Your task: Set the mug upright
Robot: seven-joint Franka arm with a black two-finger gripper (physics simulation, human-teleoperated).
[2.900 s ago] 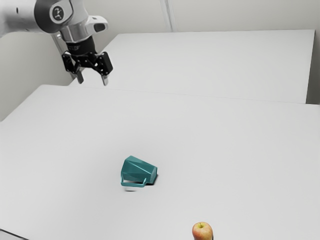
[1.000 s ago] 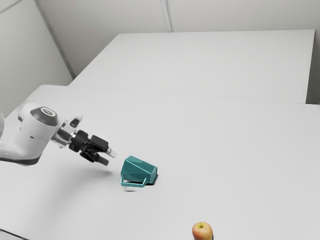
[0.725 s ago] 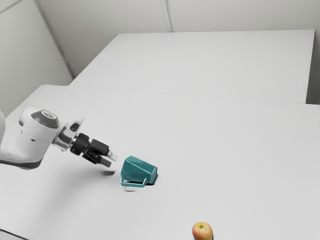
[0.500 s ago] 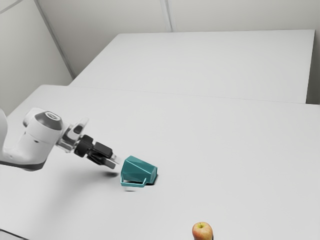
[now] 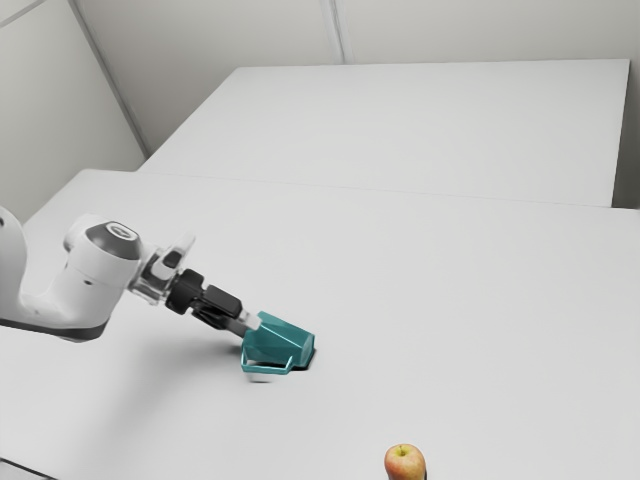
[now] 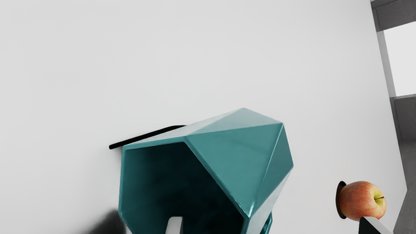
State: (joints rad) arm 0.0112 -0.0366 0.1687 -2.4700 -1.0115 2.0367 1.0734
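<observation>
"Two fingers (image 6: 175, 226) I can see, and they stand wide apart. So the end effector (image 5: 248, 323) is open, correct?"

"Correct, it is open and it grips nothing. The arm (image 5: 100, 270) reaches from the exterior view's left, and the hand is inclined down to the worktop (image 5: 450, 290)."

"And the mug (image 5: 280, 342), where is it?"

"It lies on its side on the worktop, directly in front of the end effector. It is teal, with flat, angular faces. The mouth (image 6: 162, 178) is turned to the end effector, and the base points to the exterior view's right."

"Is one finger inside the mug?"

"In the wrist view one fingertip appears before the dark mouth, and the other is outside, past the mug's wall. How deep the first one is, or if it touches the mug, I cannot tell."

"What about the handle (image 5: 267, 371)?"

"It is at the mug's side, the one nearer to the exterior camera — low, close to the worktop."

"Is something else on the worktop?"

"Yes, one apple (image 5: 404, 463), red and yellow. It rests well apart from the mug — farther to the exterior view's right, and nearer to that camera."
</observation>
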